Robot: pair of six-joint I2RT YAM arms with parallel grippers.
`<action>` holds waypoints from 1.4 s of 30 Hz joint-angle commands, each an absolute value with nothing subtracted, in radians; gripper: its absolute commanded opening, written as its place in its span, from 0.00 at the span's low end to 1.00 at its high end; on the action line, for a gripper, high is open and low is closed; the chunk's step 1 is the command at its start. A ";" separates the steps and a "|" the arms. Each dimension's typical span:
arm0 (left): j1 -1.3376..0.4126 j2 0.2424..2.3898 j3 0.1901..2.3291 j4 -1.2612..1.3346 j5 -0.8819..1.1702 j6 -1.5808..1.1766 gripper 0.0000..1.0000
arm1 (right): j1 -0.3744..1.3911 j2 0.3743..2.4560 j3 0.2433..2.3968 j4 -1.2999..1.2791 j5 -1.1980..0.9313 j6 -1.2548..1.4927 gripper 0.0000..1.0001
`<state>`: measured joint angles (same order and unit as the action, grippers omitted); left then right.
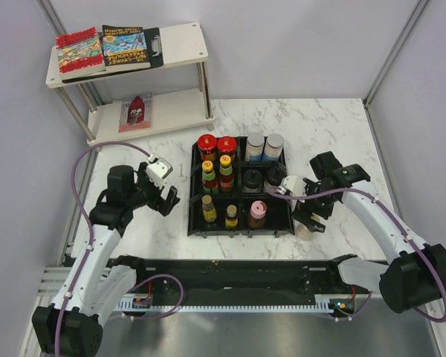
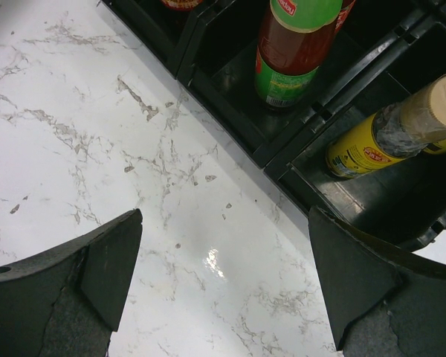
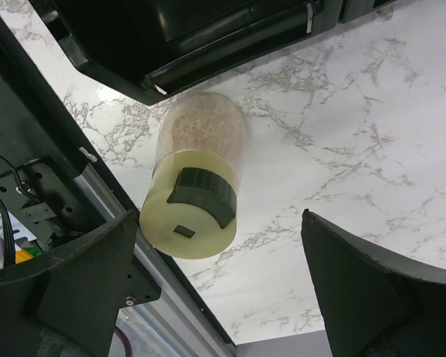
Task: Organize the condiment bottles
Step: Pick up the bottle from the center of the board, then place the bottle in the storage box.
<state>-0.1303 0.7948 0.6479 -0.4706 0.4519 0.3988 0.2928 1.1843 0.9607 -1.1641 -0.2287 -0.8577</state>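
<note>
twelve condiment bottles [image 1: 226,165] by my count. eleven of them stand in the black tray [image 1: 241,232] in the middle of the marble table [image 1: 327,126]. at the back there are two red-capped ones on the left and two silver-capped jars on the right. the middle row has two green-labelled sauce bottles and two black-capped jars. along the front are a cream-capped yellow bottle, a shorter yellow one and a pink-capped one. all eleven are upright, caps up, long axis vertical.

the twelfth, a cream-lidded jar [image 3: 197,178] with a black flip tab and pale grains inside, is outside the tray. it stands on the marble just beside the tray's front right corner, close to the near edge of the table. it too is upright, lid pointing straight up.

there are two arms. the right gripper [image 3: 219,260] hangs over that jar with its jaws spread wide and nothing gripped; the jar shows nearer one finger than the other. the left gripper [image 1: 167,199] hangs over bare marble just left of the tray, also spread wide and empty.

off in the back left corner is one two-tier shelf [image 1: 182,41] with three books [image 1: 80,50], two on top and one below.
</note>
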 commanded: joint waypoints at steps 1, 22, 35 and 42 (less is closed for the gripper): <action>-0.123 0.779 0.653 -0.462 0.480 0.420 0.99 | 0.281 1.180 0.916 -1.126 -0.255 -0.882 0.97; -0.124 0.788 0.652 -0.463 0.488 0.422 0.99 | 0.279 1.190 0.929 -1.132 -0.236 -0.867 0.00; -0.124 0.790 0.652 -0.465 0.486 0.420 0.99 | 0.347 1.189 1.344 -1.358 -0.311 -0.853 0.00; -0.124 0.787 0.655 -0.466 0.485 0.419 0.99 | 0.581 1.226 1.258 -1.195 -0.253 -0.687 0.00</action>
